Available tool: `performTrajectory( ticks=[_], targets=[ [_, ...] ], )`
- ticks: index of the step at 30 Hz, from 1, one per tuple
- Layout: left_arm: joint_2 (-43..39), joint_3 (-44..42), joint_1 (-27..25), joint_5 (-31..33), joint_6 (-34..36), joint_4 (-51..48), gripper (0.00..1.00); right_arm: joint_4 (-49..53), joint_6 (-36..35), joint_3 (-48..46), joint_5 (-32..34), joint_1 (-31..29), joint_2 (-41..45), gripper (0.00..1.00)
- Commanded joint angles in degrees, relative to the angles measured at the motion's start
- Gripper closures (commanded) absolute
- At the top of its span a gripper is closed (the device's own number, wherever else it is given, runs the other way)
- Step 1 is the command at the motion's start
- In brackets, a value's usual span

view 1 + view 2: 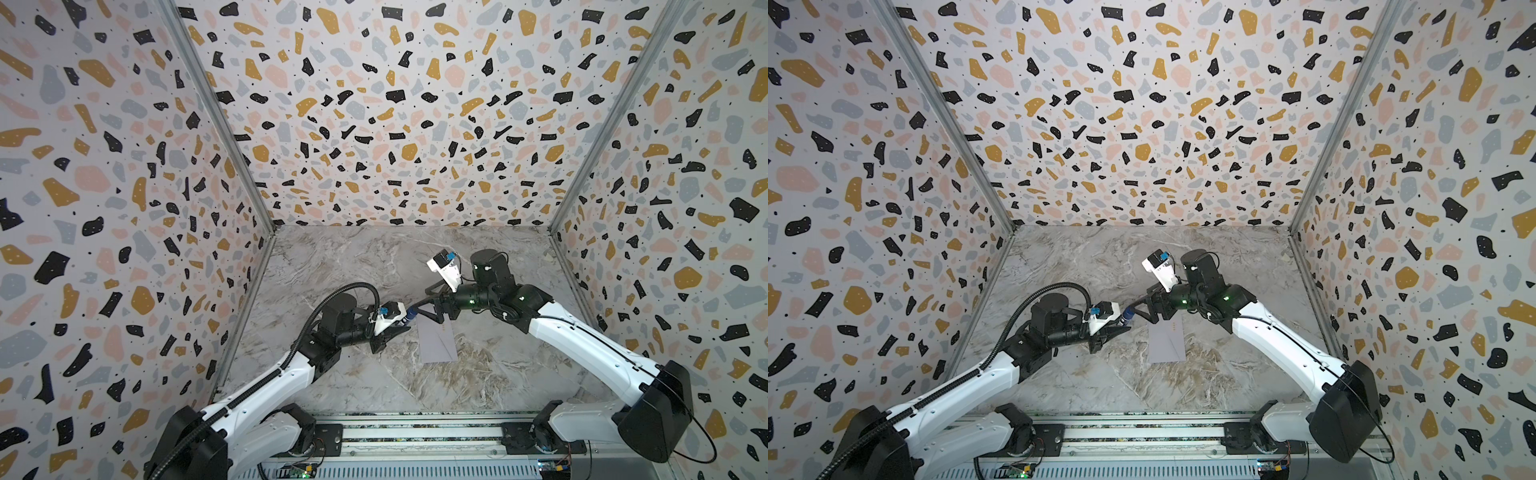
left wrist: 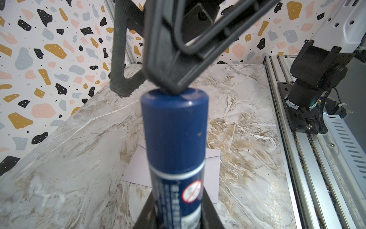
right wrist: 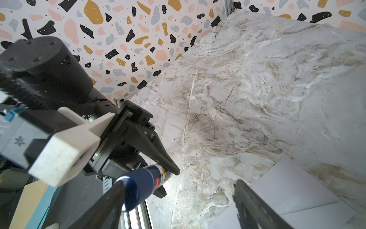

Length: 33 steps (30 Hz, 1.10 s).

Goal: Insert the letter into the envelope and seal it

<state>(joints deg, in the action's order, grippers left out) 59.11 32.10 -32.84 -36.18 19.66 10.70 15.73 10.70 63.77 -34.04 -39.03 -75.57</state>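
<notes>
Lavender-grey envelope (image 1: pixel 437 341) is lying flat on the marble-look table (image 1: pixel 353 270), a bit right of the middle in both top views (image 1: pixel 1167 344). You can see its diagonal seams from the right wrist cam (image 3: pixel 297 190). It looks shut, but I can't tell whether the flap is actually stuck down, and there's no seeing what's inside it.

Just to its left, up off the table, is a dark blue glue stick (image 1: pixel 409 318). The left gripper (image 1: pixel 395 332) is pinching it around the lower body, with the capped end pointing out toward the other arm. The left wrist cam gets it close up (image 2: pixel 175 136): blue cap, thin white ring below that, and a label with a red crossed-circle symbol plus a line of white print. The print's too blurry to read, so no brand from me.

The right gripper (image 1: pixel 428 309) hangs over the far end of the envelope with its jaws spread wide and nothing clamped between them. One of its fingers (image 2: pixel 168 65) is touching the end of the glue stick's cap, and the right wrist cam shows the same contact (image 3: pixel 142 182).

Walls all round are that terrazzo print in black, mustard, pink and grey blobs.
</notes>
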Motion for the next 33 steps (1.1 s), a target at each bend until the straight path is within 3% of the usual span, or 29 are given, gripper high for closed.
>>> performTrajectory(
  ticks=[1,24,33],
  targets=[
    [-4.3,4.4,-0.3,-2.4,-2.0,24.3,1.00,13.2,-2.7,-4.9,1.8,-2.9,-4.2,0.14],
    [-4.5,4.4,-0.3,-2.0,-2.6,25.3,1.00,13.2,-2.7,-7.0,3.7,-4.7,-7.8,0.16],
    [-4.7,4.5,-0.3,-2.2,-0.8,21.2,1.00,14.3,-4.4,-1.9,5.9,-4.3,-7.0,0.16]
  ],
)
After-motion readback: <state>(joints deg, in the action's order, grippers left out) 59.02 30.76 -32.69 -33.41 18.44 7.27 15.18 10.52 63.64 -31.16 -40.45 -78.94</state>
